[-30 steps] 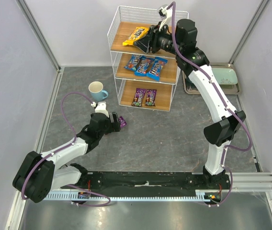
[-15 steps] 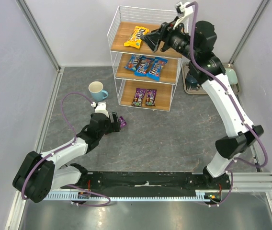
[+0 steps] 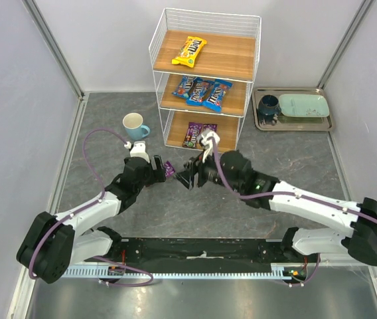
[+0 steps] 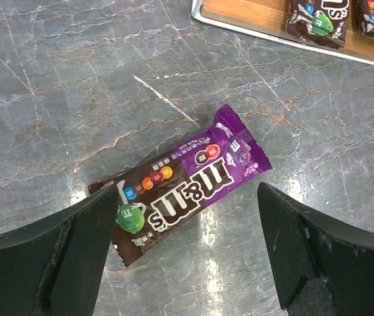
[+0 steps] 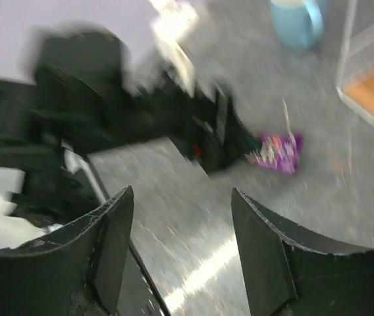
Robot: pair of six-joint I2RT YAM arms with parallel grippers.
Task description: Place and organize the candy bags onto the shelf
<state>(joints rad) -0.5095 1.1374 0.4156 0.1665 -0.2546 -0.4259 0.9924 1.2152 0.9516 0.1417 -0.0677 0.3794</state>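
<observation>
The shelf [image 3: 231, 50] stands at the back. A yellow candy bag [image 3: 189, 51] lies on its top board, three blue bags [image 3: 202, 91] on the middle one, and two dark purple bags [image 3: 200, 133] on the bottom one. One more purple bag [image 3: 168, 169] [image 4: 184, 184] lies flat on the floor in front of the shelf. My left gripper [image 3: 160, 166] [image 4: 187, 250] hovers just above it, open, with a finger to either side and nothing held. My right gripper [image 3: 187, 178] [image 5: 182, 243] is well above the floor and just right of that bag [image 5: 278, 151], open and empty. Its view is blurred.
A white and blue cup [image 3: 134, 125] stands on the floor left of the shelf. At the back right, a metal tray [image 3: 293, 127] holds a dark cup [image 3: 268, 105] and a pale green plate [image 3: 302, 104]. Walls close in both sides.
My right gripper let go of the yellow bag on the top board, and the arm is swinging down toward the left gripper. The left arm has not moved.
</observation>
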